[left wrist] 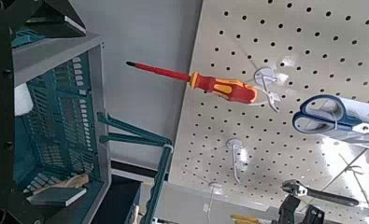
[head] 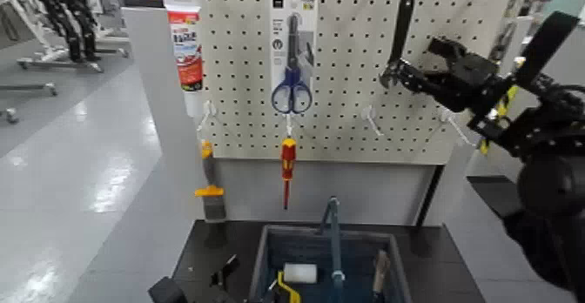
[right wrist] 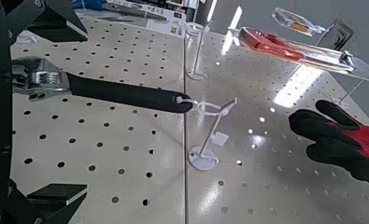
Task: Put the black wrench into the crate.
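Observation:
The black wrench (head: 401, 23) hangs by its handle from a hook at the upper right of the white pegboard, its silvery jaw head (head: 389, 74) pointing down. My right gripper (head: 411, 68) reaches in from the right at the level of that head. In the right wrist view the wrench (right wrist: 126, 93) lies across the board with its head between the spread fingers of the open right gripper (right wrist: 59, 107), a gap showing on both sides. The grey-blue crate (head: 261, 267) with its blue handle bar (head: 333, 237) stands on the table below the board. My left gripper (head: 196, 285) waits low beside the crate's left side.
The pegboard (head: 348, 106) also carries a glue tube (head: 184, 45), a blue-handled scissors pack (head: 292, 58), a red screwdriver (head: 287, 163) and a scraper (head: 210, 189). Bare hooks (right wrist: 205, 140) stick out near the wrench. The crate holds a white roll (head: 300, 273) and a wooden-handled tool (head: 380, 272).

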`<act>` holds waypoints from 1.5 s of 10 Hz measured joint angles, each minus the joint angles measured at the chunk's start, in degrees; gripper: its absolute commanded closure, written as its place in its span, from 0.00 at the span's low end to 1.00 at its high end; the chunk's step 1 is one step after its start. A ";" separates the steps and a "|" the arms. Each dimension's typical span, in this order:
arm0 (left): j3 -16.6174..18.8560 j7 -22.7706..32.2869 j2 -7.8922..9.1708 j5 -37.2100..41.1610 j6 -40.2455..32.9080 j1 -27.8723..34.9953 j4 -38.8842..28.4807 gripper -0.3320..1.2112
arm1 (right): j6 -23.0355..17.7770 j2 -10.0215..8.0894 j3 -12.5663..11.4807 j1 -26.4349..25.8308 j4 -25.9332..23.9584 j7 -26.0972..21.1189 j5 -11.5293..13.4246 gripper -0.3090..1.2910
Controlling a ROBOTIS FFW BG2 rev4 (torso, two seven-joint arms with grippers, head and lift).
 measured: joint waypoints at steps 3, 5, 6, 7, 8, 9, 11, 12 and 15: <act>0.05 -0.25 0.09 0.02 -0.11 -0.30 0.18 0.29 | 2.69 -0.15 1.70 -3.57 3.24 3.49 -2.10 0.70; 0.04 -0.50 0.09 0.06 -0.30 -0.56 0.44 0.29 | 3.94 -0.42 3.03 -5.02 3.88 4.13 -2.58 0.89; 0.04 -0.56 0.04 0.06 -0.37 -0.62 0.53 0.29 | 4.07 -0.47 3.35 -5.26 3.82 3.99 -2.39 0.89; 0.06 -0.58 0.02 0.08 -0.43 -0.63 0.55 0.29 | 4.09 -0.54 3.44 -5.29 3.49 3.91 -2.05 0.89; 0.05 -0.59 0.01 0.09 -0.44 -0.63 0.56 0.29 | 4.10 -0.63 3.45 -5.29 3.32 3.90 -1.78 0.89; 0.02 -0.59 0.01 0.09 -0.44 -0.63 0.56 0.29 | 4.19 -0.73 3.42 -5.32 3.31 3.88 -1.61 0.89; -0.02 -0.58 0.01 0.09 -0.44 -0.63 0.56 0.29 | 4.49 -0.88 3.36 -5.40 3.20 3.82 -1.37 0.89; -0.08 -0.58 0.01 0.09 -0.44 -0.63 0.56 0.29 | 4.51 -0.90 3.36 -5.48 3.15 3.82 -1.26 0.89; -0.15 -0.58 0.01 0.09 -0.44 -0.62 0.56 0.29 | 4.00 -0.99 3.32 -5.76 2.76 3.76 -1.13 0.89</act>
